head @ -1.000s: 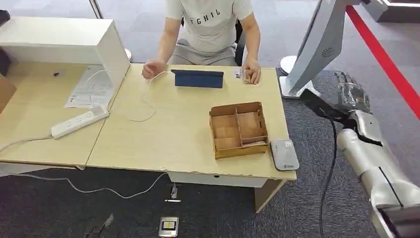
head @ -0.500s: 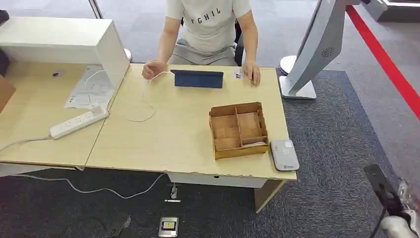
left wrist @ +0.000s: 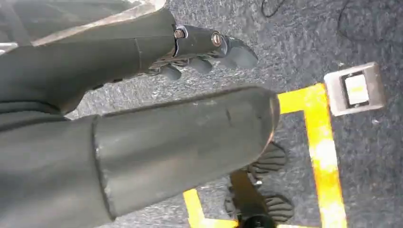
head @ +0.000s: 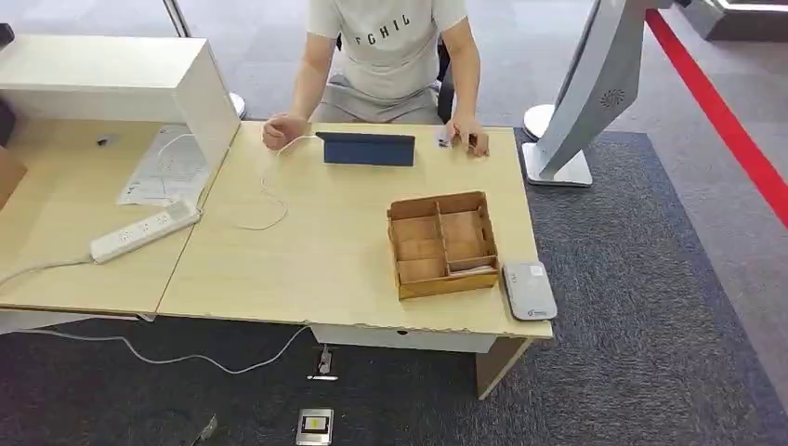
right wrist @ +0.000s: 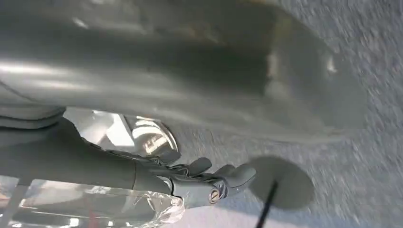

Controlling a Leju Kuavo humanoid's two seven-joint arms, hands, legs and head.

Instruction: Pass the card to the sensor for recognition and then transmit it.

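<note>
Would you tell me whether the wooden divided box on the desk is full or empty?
Nearly empty: the wooden box shows bare compartments, apart from a pale flat item, perhaps cards, in its near-right compartment.

Head view: even, bright overhead lighting, sharp across the worktop point(head: 307, 269), soft shadow under its near edge on the carpet point(head: 650, 279). No glare there. Left wrist view: dimmer, the left hand point(left wrist: 209, 52) reasonably sharp, the yellow floor tape point(left wrist: 318, 142) slightly smeared. Right wrist view: heavy motion blur on the carpet (grain streaked), strong specular glare near the right hand point(right wrist: 209, 178), round dark pole base on the floor beside it.
</note>
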